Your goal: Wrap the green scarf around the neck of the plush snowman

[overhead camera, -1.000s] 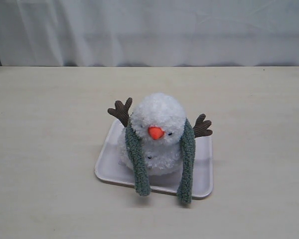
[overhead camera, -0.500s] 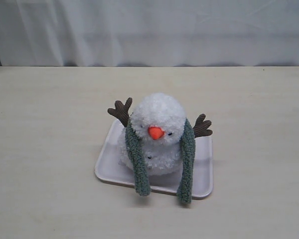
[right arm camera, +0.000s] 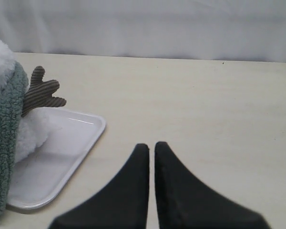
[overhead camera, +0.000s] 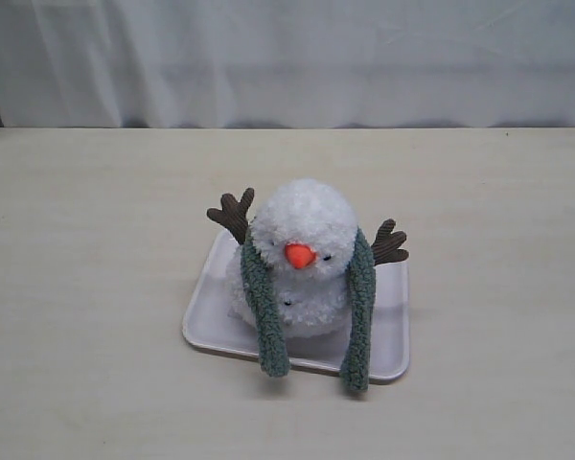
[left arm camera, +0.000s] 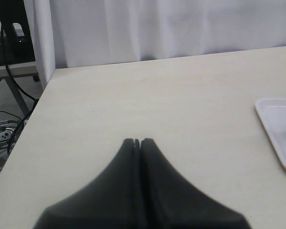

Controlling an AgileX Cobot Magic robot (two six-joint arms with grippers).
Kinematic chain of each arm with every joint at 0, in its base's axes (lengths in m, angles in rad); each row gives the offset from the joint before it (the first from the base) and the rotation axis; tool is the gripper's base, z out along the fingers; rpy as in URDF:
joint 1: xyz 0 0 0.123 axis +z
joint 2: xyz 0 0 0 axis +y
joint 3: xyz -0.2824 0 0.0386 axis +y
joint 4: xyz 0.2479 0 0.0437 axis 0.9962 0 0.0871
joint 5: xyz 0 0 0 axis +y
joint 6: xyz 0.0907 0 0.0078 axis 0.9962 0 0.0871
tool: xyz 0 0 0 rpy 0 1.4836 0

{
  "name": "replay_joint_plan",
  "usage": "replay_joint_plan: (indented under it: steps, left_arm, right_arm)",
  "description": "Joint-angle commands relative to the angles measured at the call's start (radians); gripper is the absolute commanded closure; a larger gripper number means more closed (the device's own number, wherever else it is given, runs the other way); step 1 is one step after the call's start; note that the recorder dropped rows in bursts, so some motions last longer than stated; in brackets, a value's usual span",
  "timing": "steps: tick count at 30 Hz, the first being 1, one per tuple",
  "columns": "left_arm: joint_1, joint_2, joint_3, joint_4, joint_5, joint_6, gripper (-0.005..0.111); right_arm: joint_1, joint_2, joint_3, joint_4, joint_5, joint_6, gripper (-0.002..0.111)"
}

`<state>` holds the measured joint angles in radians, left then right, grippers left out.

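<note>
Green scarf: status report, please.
Left gripper shut, empty. Right gripper shut, empty. Green scarf draped on plush snowman, ends hanging loose in front, uncrossed. White tray underneath; nothing in the way.

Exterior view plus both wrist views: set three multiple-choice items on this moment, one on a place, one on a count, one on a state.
1. Where does the fluffy white plush snowman sit?
A. on the white rectangular tray
B. held up in a claw
C. on top of the scarf

2. How many ends of the fuzzy sage-green knit scarf hang down the snowman's front?
A. one
B. two
C. none

3. How do the black left claw and the black right claw stand?
A. both shut and empty
B. both wide open
C. the right one shut on the scarf

Answers:
1 A, the tray's rim shows around its base.
2 B, one strand hangs on each side of the orange nose.
3 A, each wrist view shows the fingertips together with nothing between them.
</note>
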<state>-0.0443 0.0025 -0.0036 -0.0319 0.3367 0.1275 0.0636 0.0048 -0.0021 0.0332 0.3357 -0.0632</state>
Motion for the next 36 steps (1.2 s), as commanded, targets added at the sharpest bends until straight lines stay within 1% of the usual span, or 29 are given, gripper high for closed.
replay_joint_plan:
  steps: [1,28,32,36]
  left_arm:
    - [0.005,-0.003,0.004,-0.006,-0.014,0.001,0.107]
    - [0.005,-0.003,0.004,-0.006,-0.014,0.001,0.107]
    - [0.005,-0.003,0.004,-0.006,-0.014,0.001,0.107]
    - [0.005,-0.003,0.004,-0.008,-0.014,0.001,0.107]
  right_arm:
    - [-0.002,-0.005,0.002,0.001,0.006,0.003,0.104]
    - [-0.002,-0.005,0.002,0.001,0.006,0.003,0.104]
    - [-0.002,-0.005,0.002,-0.061,0.007,0.003,0.104]
    - [-0.011,-0.005,0.002,-0.057,0.013,0.024,0.104]
